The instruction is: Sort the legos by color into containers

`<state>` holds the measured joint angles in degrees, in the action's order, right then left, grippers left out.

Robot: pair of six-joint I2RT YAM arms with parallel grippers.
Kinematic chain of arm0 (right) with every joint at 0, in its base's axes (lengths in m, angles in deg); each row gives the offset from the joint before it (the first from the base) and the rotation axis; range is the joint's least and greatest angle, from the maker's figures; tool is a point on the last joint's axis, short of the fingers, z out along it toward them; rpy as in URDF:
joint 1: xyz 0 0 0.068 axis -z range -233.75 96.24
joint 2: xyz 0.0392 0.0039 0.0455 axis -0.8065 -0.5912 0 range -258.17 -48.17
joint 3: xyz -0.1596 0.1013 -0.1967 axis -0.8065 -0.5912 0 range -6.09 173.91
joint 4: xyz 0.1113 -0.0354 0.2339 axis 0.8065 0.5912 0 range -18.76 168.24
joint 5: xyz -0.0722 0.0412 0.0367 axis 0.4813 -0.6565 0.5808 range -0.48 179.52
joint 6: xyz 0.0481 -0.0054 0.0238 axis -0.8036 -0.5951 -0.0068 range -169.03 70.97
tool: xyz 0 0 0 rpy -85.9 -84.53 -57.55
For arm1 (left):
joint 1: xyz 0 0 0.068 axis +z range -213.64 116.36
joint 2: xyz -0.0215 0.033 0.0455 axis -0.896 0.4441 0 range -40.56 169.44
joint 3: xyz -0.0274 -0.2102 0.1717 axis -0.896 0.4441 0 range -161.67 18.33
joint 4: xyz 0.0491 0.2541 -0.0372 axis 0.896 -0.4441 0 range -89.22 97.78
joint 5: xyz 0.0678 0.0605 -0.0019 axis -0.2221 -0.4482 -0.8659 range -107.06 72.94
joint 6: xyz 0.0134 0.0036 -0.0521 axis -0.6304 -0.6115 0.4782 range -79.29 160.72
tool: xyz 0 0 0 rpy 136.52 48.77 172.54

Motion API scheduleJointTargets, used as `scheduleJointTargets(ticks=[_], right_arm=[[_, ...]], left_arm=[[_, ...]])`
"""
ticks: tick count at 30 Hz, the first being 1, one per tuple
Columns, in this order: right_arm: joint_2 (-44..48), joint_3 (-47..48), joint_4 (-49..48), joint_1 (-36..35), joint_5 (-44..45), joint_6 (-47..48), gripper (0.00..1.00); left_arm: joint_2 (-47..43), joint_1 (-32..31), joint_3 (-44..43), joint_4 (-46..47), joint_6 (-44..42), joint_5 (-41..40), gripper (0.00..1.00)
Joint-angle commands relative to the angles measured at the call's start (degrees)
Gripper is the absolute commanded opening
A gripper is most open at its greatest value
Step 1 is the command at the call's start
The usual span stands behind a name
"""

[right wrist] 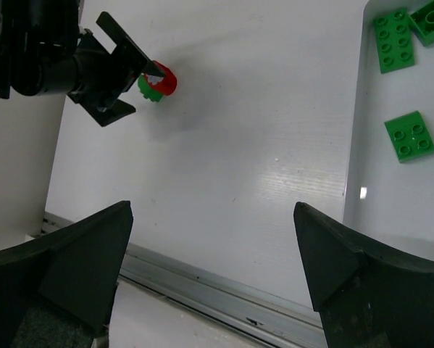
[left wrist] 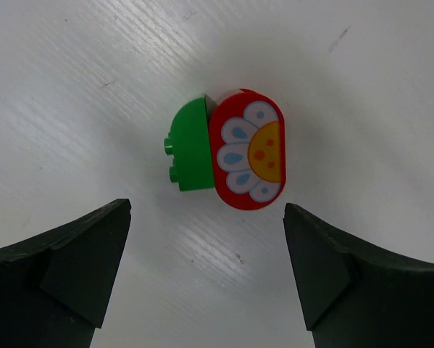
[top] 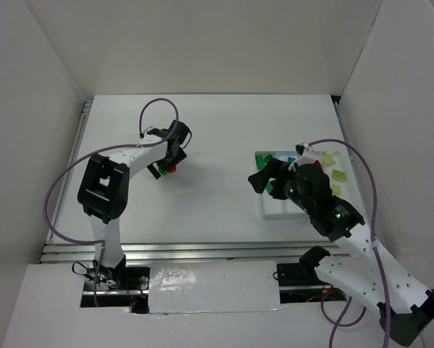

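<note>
Dark fingers (left wrist: 79, 268) of the left gripper (left wrist: 206, 206) filled the bottom corners of the left wrist view, spread wide with nothing between them. Just beyond their tips, on the white table (left wrist: 72, 87), lay a red oval brick (left wrist: 249, 156) printed with a white-petalled, yellow-centred flower. A green rounded brick (left wrist: 191, 148) sat pressed against its left side, studs showing along its edge. Neither finger touched either brick.

The right gripper (right wrist: 213, 210) was also wide open and held nothing. It hung over bare table just left of the white tray (right wrist: 354, 145). In the compartment nearest that wall lay a long green brick (right wrist: 393, 40), a square green brick (right wrist: 412, 136) and a third green brick (right wrist: 430, 18), which was cut off by the frame's corner.

From overhead, the two grippers were well apart. The left one was over the table's middle-left with the red and green pair at its tips. The right one was at the tray's left edge, and its arm covered much of the tray. Pale yellow-green bricks (top: 337, 175) lay in a line along the tray's right side, and a bit of teal (top: 291, 157) showed near its far end.
</note>
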<state>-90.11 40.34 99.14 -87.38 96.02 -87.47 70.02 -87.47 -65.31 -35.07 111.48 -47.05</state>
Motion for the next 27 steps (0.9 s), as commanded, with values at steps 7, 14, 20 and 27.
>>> scheduleJointTargets(ticks=[7, 14, 20, 27], right_arm=[[3.6, -1.5, 0.7, -1.1, -2.8, 1.2, 1.00], [3.4, -2.9, -0.1, -1.3, -2.9, 1.0, 1.00], [2.6, -3.5, -1.2, -1.4, -3.4, 0.7, 1.00], [0.7, -8.4, -9.8, -1.4, -13.1, 0.7, 1.00]], left_arm=[[3.4, 4.1, 0.8, 5.4, 0.2, 2.3, 0.99], [4.6, 4.7, 0.8, 10.2, -3.0, 4.3, 0.99], [7.2, 5.1, 0.6, 9.0, -1.9, 4.8, 0.93], [1.8, 4.9, 7.7, 12.8, -2.6, 7.8, 0.05]])
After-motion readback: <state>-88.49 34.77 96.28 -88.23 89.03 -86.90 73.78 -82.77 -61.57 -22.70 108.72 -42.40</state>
